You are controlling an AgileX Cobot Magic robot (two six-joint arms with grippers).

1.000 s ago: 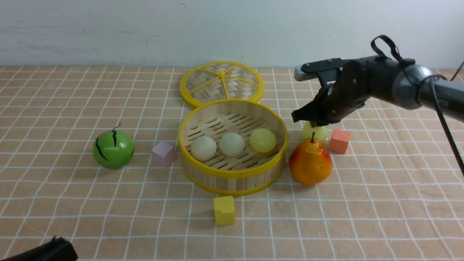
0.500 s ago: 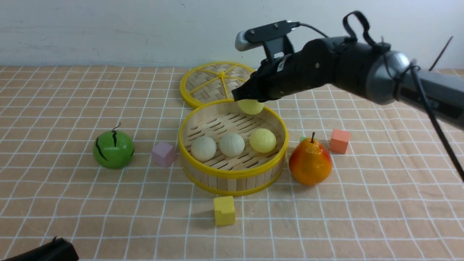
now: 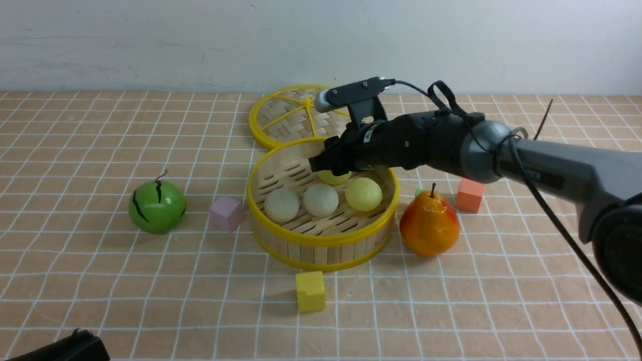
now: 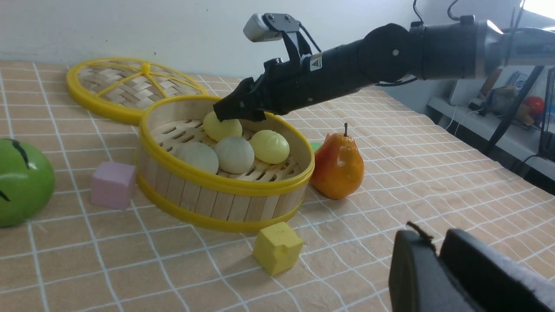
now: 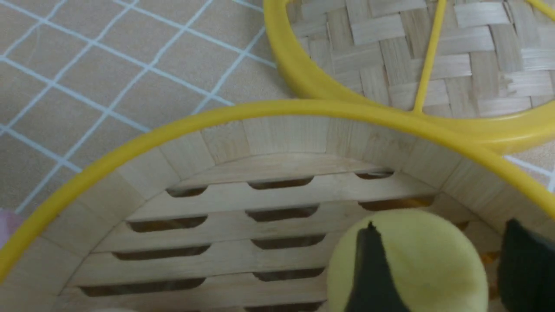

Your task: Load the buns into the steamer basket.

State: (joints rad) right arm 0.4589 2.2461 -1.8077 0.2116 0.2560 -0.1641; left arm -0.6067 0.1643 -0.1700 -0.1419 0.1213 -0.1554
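The steamer basket [image 3: 321, 238] stands mid-table with two off-white buns [image 3: 281, 204] [image 3: 321, 199] and a pale yellow bun [image 3: 363, 194] on its slatted floor. Another pale yellow bun [image 3: 333, 177] rests toward the basket's back, under my right gripper [image 3: 326, 168]. In the right wrist view that bun [image 5: 429, 264] lies between the right gripper's [image 5: 441, 225] spread fingers, with a gap showing beside one finger [image 5: 524, 260]. My left gripper [image 4: 433, 234] is held high over the near left of the table, fingers together, holding nothing.
The woven lid [image 3: 306, 113] lies flat behind the basket. An orange-yellow pear [image 3: 429, 225] stands right of it, with an orange cube [image 3: 470, 195] beyond. A green melon ball [image 3: 156, 205] and pink cube [image 3: 226, 212] sit left, a yellow cube [image 3: 310, 291] in front.
My right arm carried the yellow bun from behind the pear leftward over the basket and down into it. Its jaws have spread apart.
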